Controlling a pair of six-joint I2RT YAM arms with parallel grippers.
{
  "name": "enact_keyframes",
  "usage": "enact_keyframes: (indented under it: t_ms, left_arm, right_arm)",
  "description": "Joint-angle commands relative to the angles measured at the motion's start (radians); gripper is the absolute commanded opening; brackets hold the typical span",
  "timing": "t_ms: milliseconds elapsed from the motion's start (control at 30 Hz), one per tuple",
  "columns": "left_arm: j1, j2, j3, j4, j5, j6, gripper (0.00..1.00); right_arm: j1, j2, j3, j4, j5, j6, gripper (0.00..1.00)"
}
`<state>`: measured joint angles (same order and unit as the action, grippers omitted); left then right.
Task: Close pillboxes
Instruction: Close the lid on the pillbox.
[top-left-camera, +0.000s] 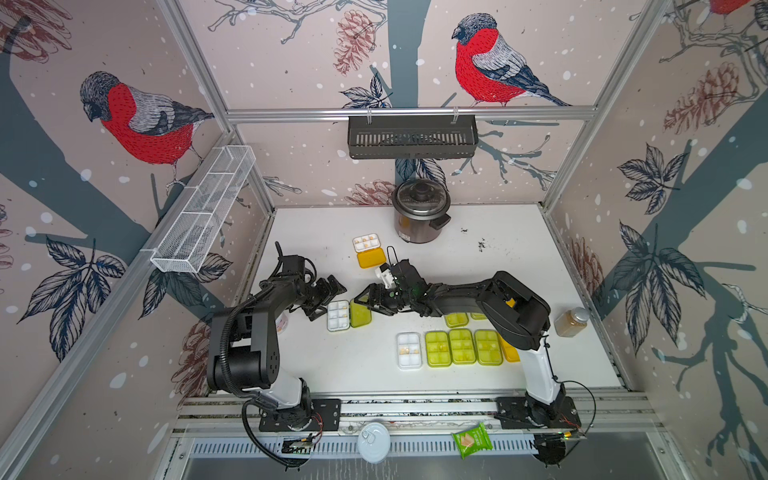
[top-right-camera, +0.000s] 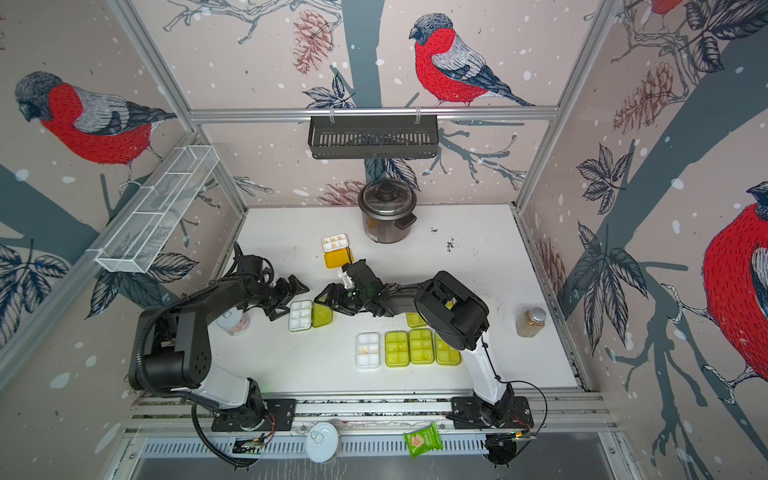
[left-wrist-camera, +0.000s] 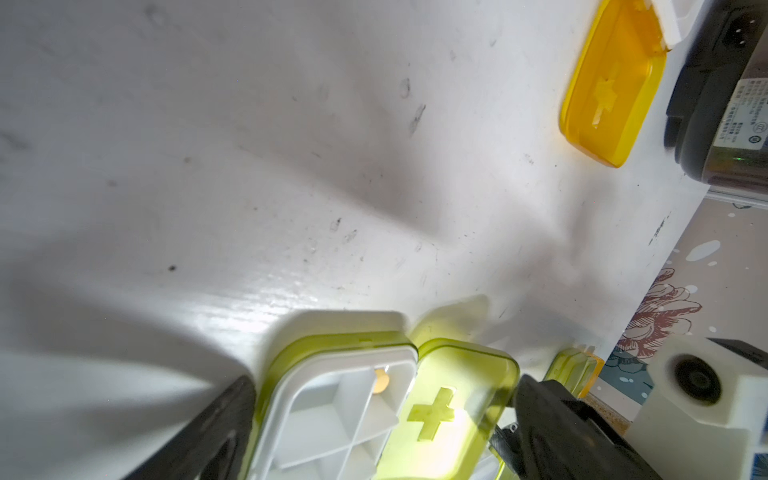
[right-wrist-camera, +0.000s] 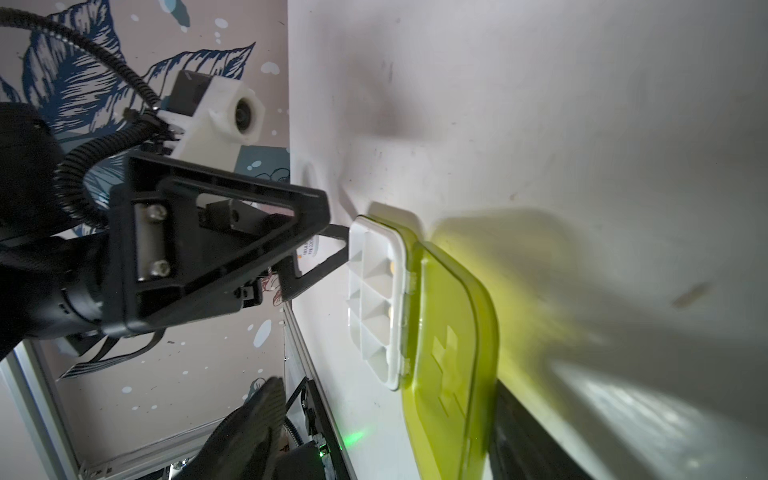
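Observation:
One pillbox lies open at mid-left, its white tray (top-left-camera: 338, 316) beside its lime-green lid (top-left-camera: 360, 314). My left gripper (top-left-camera: 328, 300) is open at the tray's left end, one fingertip (right-wrist-camera: 343, 245) touching the tray. My right gripper (top-left-camera: 365, 305) is open over the lid. One of its fingers (right-wrist-camera: 532, 436) rests against the lid's (right-wrist-camera: 453, 353) outer edge, and the other finger (right-wrist-camera: 249, 419) stands well clear. Another open pillbox, with a white tray (top-left-camera: 365, 243) and an orange lid (top-left-camera: 371, 259), lies further back. Several shut pillboxes (top-left-camera: 462, 347) line the front. One more (top-left-camera: 456, 320) is half hidden under the right arm.
A rice cooker (top-left-camera: 422, 212) stands at the back centre. A brown jar (top-left-camera: 572, 322) sits near the right wall. A cup (top-right-camera: 235, 322) is under my left arm. A round can lid (top-left-camera: 374, 442) and a green snack packet (top-left-camera: 471, 440) lie on the front rail.

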<state>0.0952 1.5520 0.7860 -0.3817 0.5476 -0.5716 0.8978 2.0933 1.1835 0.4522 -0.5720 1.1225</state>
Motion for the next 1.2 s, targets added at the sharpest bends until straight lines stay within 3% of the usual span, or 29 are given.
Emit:
enact_keyframes:
  t_ms: [0,433,767,1167]
  left_arm:
    - [-0.003,0.008,-0.004,-0.024,-0.012,0.001,0.97]
    - [-0.001,0.028,-0.013,0.029,0.132,-0.016,0.97]
    - [0.13,-0.073,-0.042,0.071,0.122,-0.054,0.97]
    - [0.158,-0.089,-0.051,0.075,0.121,-0.058,0.97]
  right_arm:
    - [0.005,-0.016,0.004,0.046,-0.03,-0.014,0.75]
    - [0.013,-0.024,0.037,0.003,-0.024,-0.055,0.75]
    - [0.027,0.008,0.09,-0.047,-0.017,-0.081,0.75]
    - [0.033,0.057,0.16,-0.105,-0.031,-0.1,0.75]
